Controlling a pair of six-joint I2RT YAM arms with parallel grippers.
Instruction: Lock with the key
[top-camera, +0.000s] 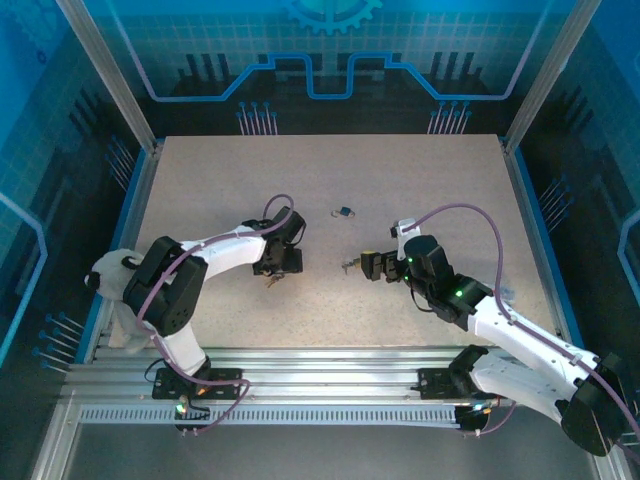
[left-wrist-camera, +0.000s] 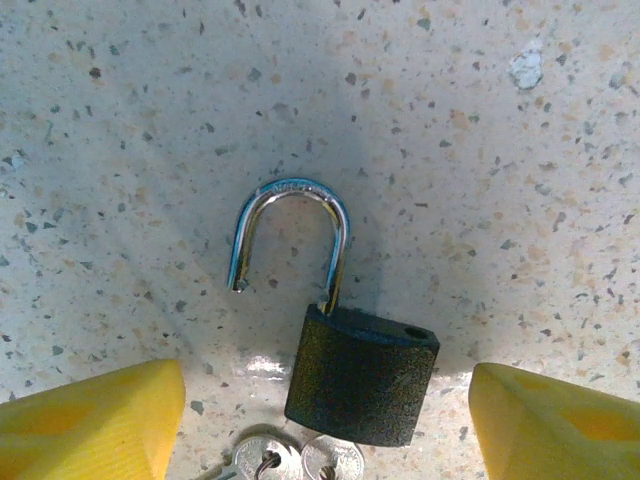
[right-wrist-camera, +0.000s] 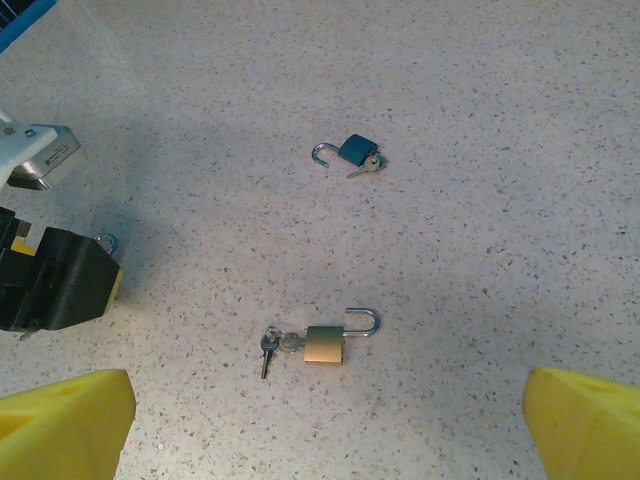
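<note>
I had the left fingers (left-wrist-camera: 90, 425) spread apart, one on each side of the black padlock (left-wrist-camera: 362, 378), with bare desk (left-wrist-camera: 150, 120) showing in both gaps, so nothing was gripped. The padlock lay flat with its shackle (left-wrist-camera: 292, 230) sprung open, one leg out of the body, and its keys (left-wrist-camera: 290, 460) just below the body. I couldn't tell whether one sat in the keyhole.

My right fingers (right-wrist-camera: 585, 425) stood wide apart and empty, hanging over a brass padlock (right-wrist-camera: 325, 345), also open, with its own keys (right-wrist-camera: 270, 345) beside it. A blue padlock (right-wrist-camera: 355, 150) lay farther off.

To my eye the black one was rigid metal, small but dense, not fragile. The grainy body looked grippy, while the polished shackle looked slick and round. I reckoned the hold belonged across the body's narrow sides, low and square, leaving the shackle free to push home. The loose keys would likely swing and jangle when lifted.
</note>
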